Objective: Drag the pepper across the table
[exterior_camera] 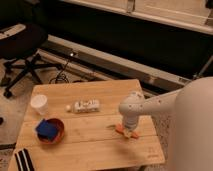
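Observation:
The orange pepper (121, 130) lies on the light wooden table (95, 147) toward its right side, its pale stem end pointing left. My gripper (129, 131) reaches down from the white arm at the right and sits right on the pepper, covering most of it. Only the pepper's left part and a bit of orange by the gripper show.
A white patterned bottle (86, 105) lies on its side mid-table with its pale cap pointing left. A white cup (39, 104) stands at the left. A red bowl (55, 131) holds a blue sponge (45, 128). A black-and-white striped object (24, 160) lies front left. An office chair (22, 42) stands behind.

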Robot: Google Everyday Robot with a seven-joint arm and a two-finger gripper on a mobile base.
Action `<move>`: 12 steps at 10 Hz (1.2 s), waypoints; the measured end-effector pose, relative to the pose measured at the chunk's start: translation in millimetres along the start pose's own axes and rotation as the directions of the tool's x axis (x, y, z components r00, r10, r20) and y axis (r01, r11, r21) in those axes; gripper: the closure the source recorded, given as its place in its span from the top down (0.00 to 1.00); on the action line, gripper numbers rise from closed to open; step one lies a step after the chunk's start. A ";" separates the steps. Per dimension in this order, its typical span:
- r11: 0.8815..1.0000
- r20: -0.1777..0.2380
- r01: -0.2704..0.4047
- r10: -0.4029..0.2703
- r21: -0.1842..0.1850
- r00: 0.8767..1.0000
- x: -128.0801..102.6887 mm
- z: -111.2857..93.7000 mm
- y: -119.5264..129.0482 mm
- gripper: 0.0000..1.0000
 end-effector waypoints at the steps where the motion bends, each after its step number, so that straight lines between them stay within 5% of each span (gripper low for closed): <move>1: 1.000 -0.002 -0.007 0.007 0.001 1.000 4.0 -0.1 -0.3 0.22; 12: 0.994 -0.032 -0.107 0.107 -0.007 0.994 58.9 1.0 8.2 0.22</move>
